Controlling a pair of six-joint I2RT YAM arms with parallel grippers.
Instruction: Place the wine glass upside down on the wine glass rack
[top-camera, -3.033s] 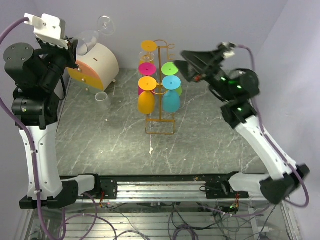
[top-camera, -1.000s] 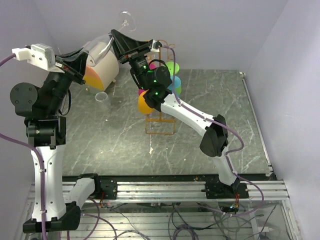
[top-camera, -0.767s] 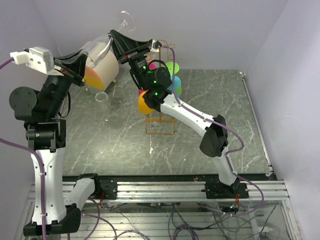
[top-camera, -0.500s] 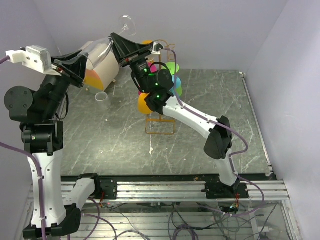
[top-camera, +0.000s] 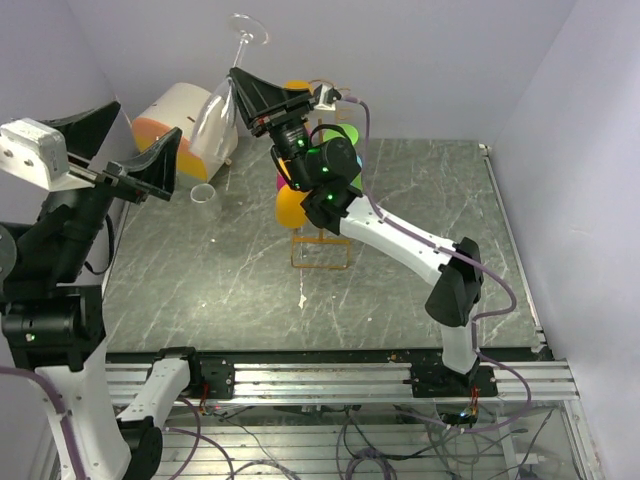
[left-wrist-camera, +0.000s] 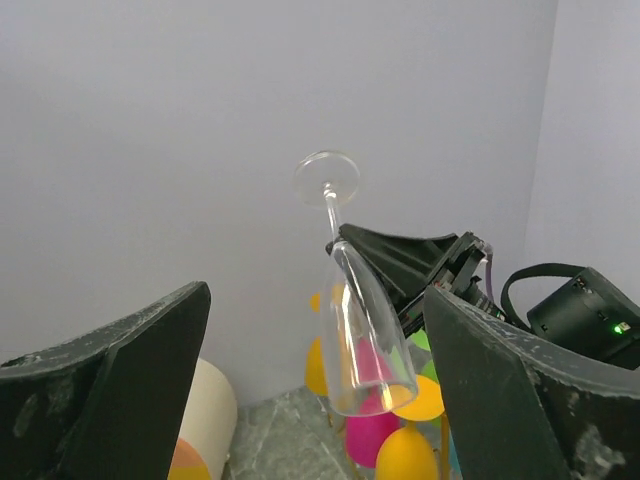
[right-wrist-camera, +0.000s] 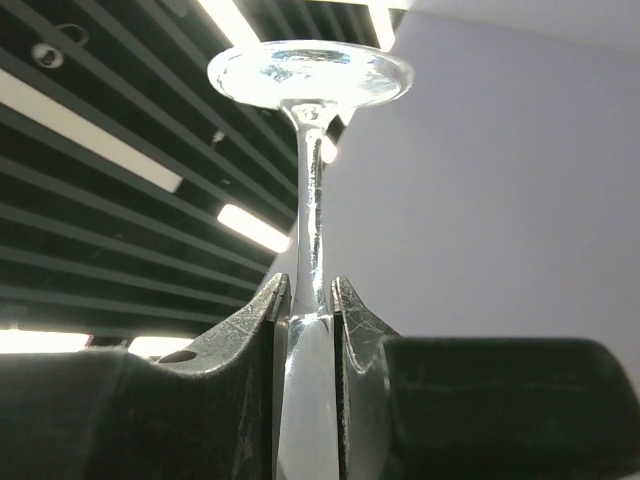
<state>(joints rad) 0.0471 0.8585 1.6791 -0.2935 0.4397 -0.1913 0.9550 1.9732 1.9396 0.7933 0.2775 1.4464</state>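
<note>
Wine glass (top-camera: 222, 100) is clear and inverted: foot on top, bowl mouth down, tilted a bit so the foot leans right in the top view. It's up in the air, left of the wine glass rack (top-camera: 320, 252) and not touching it, hanging over the cream drum-shaped holder (top-camera: 180, 105) at the back left of the table (top-camera: 220, 280).

Right gripper (top-camera: 238, 85) is clamped on the stem. Right wrist view shows both fingertips (right-wrist-camera: 268, 305) pinching the stem where it meets the bowl, with the foot well above them.

Left gripper (top-camera: 148, 120) has its jaws spread wide, holding nothing, off to the left and apart from the glass. Left wrist view looks between its two fingers straight at the hanging glass.

Rack is an orange wire stand, mostly hidden behind the right arm. An orange glass (top-camera: 292, 205) hangs on it with green (top-camera: 340, 135) and pink ones behind; I can't count them properly from here.

Small clear cup (top-camera: 203, 192) sits on the table, near the cream holder.
</note>
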